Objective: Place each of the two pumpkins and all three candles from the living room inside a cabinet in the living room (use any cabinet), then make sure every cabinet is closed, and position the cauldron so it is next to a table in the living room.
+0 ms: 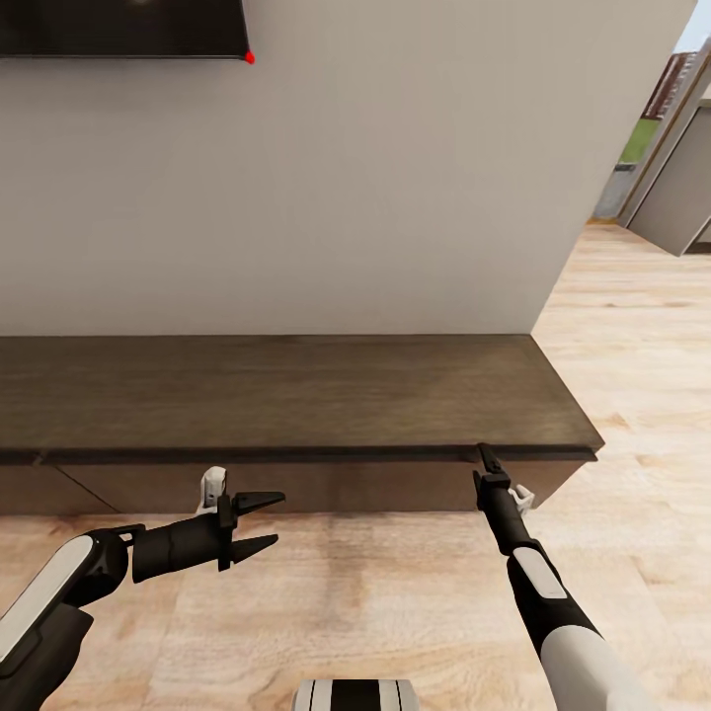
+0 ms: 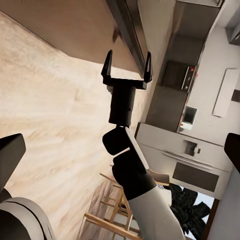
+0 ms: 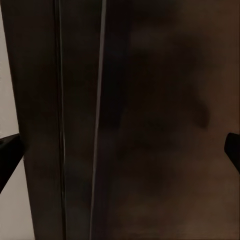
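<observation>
The robot faced the cabinet (image 1: 286, 395), a long dark unit against the wall, drawers looking shut or nearly so. Right gripper (image 1: 486, 460) was at the cabinet's top front edge, w/ fingers spread wide per the left wrist view, empty. Left gripper (image 1: 259, 519) hung over the floor (image 1: 395, 592), jaws open, holding nothing. Likely step: opening a drawer or pushing 1 closed. Next needs a firm catch on the handleless front.
</observation>
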Robot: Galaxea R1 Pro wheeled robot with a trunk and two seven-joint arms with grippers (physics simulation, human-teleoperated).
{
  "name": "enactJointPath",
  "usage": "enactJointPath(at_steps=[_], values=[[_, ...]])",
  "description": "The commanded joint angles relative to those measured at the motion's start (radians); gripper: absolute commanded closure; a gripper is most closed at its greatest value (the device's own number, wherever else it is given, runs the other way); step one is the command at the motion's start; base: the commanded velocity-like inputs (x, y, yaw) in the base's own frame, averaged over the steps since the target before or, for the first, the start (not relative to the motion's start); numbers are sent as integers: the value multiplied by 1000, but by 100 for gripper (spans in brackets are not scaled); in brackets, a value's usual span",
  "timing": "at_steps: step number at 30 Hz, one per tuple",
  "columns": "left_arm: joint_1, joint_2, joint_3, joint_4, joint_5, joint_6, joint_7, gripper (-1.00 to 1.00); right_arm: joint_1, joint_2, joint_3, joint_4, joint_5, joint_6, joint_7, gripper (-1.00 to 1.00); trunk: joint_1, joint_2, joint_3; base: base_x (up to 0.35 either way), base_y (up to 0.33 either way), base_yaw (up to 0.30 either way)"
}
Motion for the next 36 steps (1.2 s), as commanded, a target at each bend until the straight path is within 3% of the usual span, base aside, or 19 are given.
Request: enactJointPath(at_steps=[1, 36], values=[[-1, 1, -1, 0, 11, 0, 9, -100, 0, 1, -4, 1, -4, 9, 1, -100, 0, 0, -1, 31, 7, 0], [-1, 1, -1, 0, 11, 0, 9, -100, 0, 1, -4, 1, -4, 11, 0, -100, 0, 0, -1, 0, 0, 0]])
